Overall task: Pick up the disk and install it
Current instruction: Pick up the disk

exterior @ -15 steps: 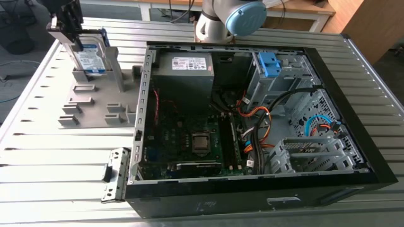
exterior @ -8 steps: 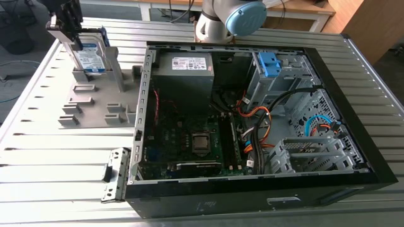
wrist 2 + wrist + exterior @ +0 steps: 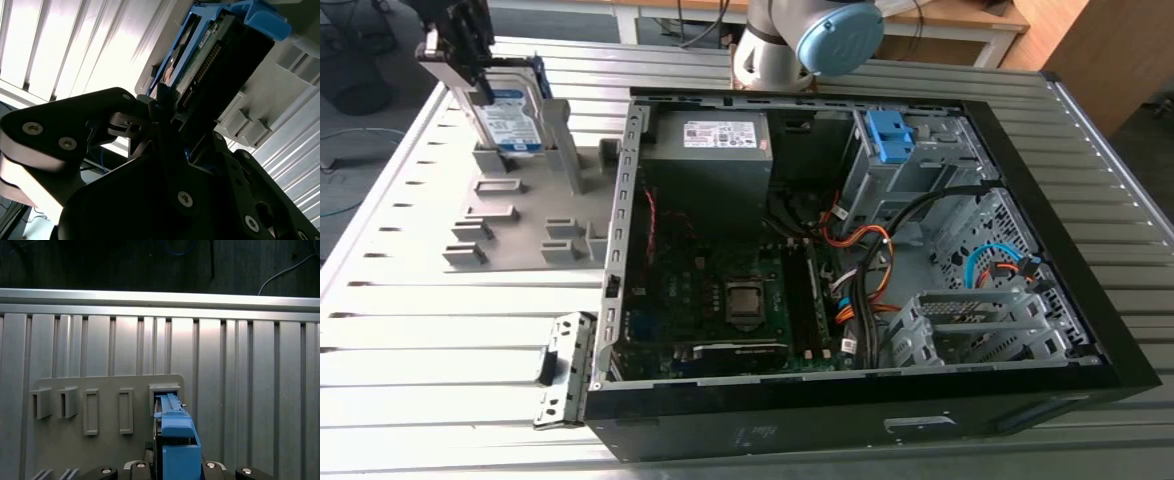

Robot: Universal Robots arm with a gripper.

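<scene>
Ribbed metal table [image 3: 427, 330] carries a grey rack [image 3: 507, 215] at the exterior view's far left. The disk [image 3: 507, 112] stands upright there with the gripper [image 3: 464, 82] clamped on its top end (likely rigid, weighty and shock-sensitive, so best held by the bracket's edges).

A ribbed metal tabletop [image 3: 427, 390] stands before a pale wooden bench [image 3: 987, 18] and a brown wooden cabinet [image 3: 1105, 50].

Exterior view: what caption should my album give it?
Gripper holds the upright disk at the grey rack, beside the open computer case.
</scene>
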